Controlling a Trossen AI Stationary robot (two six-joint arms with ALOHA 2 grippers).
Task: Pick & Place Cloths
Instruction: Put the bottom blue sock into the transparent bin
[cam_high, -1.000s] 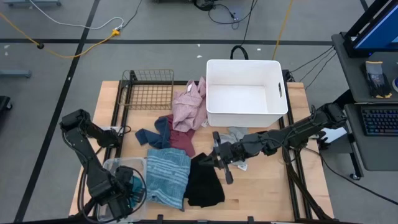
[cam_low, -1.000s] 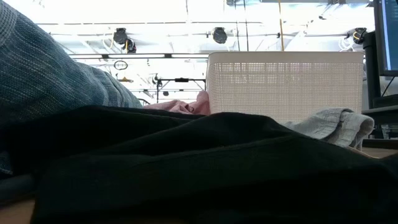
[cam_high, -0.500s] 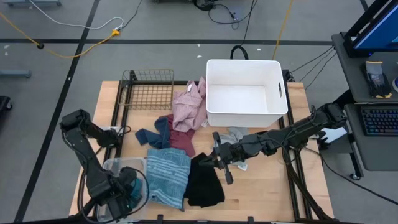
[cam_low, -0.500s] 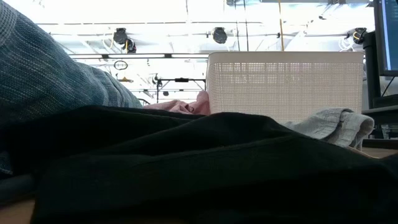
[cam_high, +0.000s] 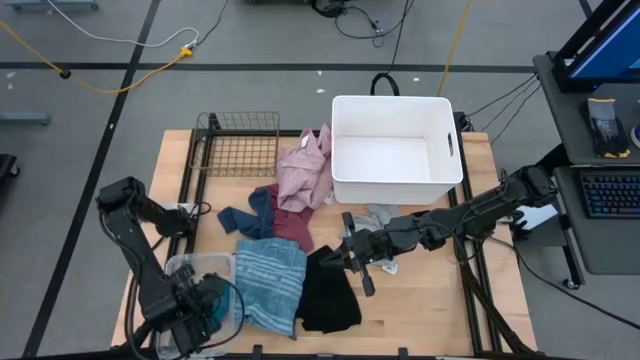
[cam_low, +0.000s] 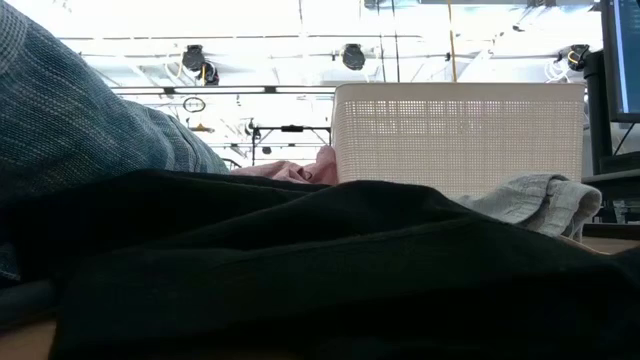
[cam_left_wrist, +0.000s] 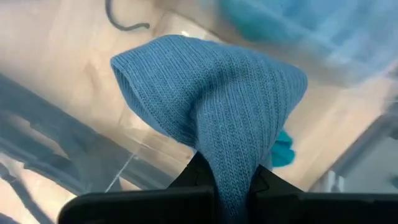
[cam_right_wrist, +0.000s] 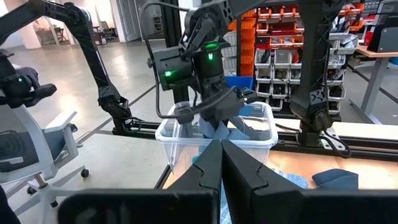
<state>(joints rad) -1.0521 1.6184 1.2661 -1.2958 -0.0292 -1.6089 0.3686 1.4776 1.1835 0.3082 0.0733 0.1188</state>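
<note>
High view: left arm folded at table's near-left corner, left gripper (cam_high: 197, 305) down in the clear bin (cam_high: 178, 268), pinched on a blue knit cloth (cam_high: 212, 300). Right arm stretched high across table from the right, right gripper (cam_high: 352, 258) fingers together, empty, just beside black cloth (cam_high: 328, 295). Striped teal cloth (cam_high: 268, 283) lies btw bin and black cloth; navy cloth (cam_high: 240, 220), maroon cloth (cam_high: 292, 225), pink cloth (cam_high: 305, 170) further back near white basket (cam_high: 345, 180); grey cloth (cam_high: 380, 215) in front of basket. Vs earlier frames: left gripper shifted slightly lower in bin, right arm unchanged. Low view: black cloth fills foreground, teal one at left, grey one at right, basket behind; no change. Left wrist view: blue knit cloth bunched up, clamped btw fingers (cam_left_wrist: 193, 177). Right wrist view: fingers (cam_right_wrist: 239, 177) closed tip to tip, nothing held; left gripper seen over bin holding cloth.
</note>
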